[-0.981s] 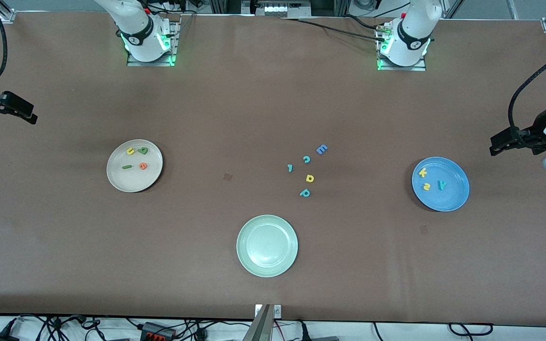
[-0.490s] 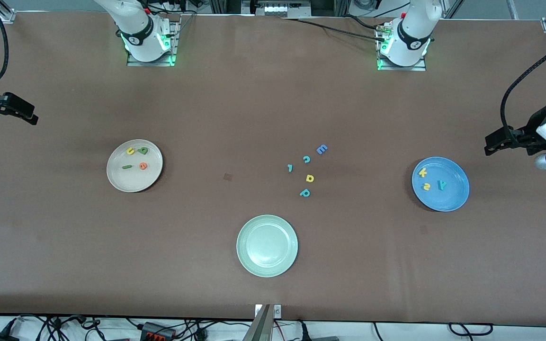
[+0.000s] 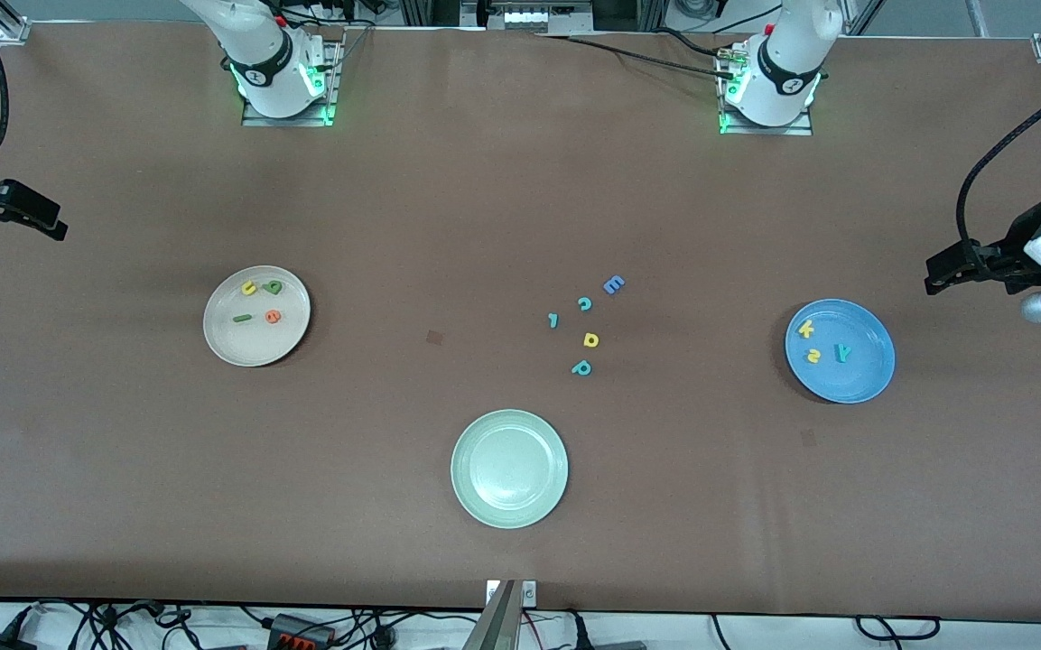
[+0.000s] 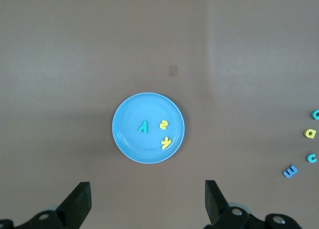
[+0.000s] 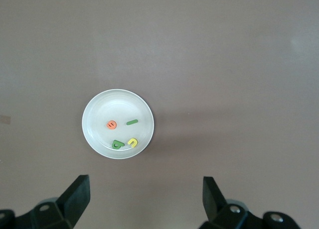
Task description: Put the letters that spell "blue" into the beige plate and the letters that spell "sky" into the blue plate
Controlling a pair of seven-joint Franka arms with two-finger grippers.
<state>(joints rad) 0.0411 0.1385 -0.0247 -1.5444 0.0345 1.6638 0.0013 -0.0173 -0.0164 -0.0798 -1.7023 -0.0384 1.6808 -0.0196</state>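
Note:
The beige plate [image 3: 224, 340] lies toward the right arm's end and holds the yellow u [image 3: 249, 289], green b [image 3: 274, 287], dark green l [image 3: 242, 318] and orange e [image 3: 273, 316]. The blue plate [image 3: 856, 381] lies toward the left arm's end and holds the yellow k [image 3: 806, 329], yellow s [image 3: 813, 356] and teal y [image 3: 841, 352]. My left gripper [image 3: 937, 276] hangs open and empty, high beside the blue plate [image 4: 127, 144]. My right gripper [image 3: 54, 226] hangs open and empty, high beside the beige plate [image 5: 97, 137].
A pale green plate [image 3: 509, 468] sits empty near the front camera. Between the plates lie loose letters: a blue E [image 3: 614, 285], teal c [image 3: 585, 304], small teal hooked letter [image 3: 553, 320], yellow rounded letter [image 3: 590, 339] and teal p [image 3: 582, 367].
The left gripper has shifted slightly toward the table's middle, and the right gripper has edged slightly toward the table's end. The letters and plates have not moved.

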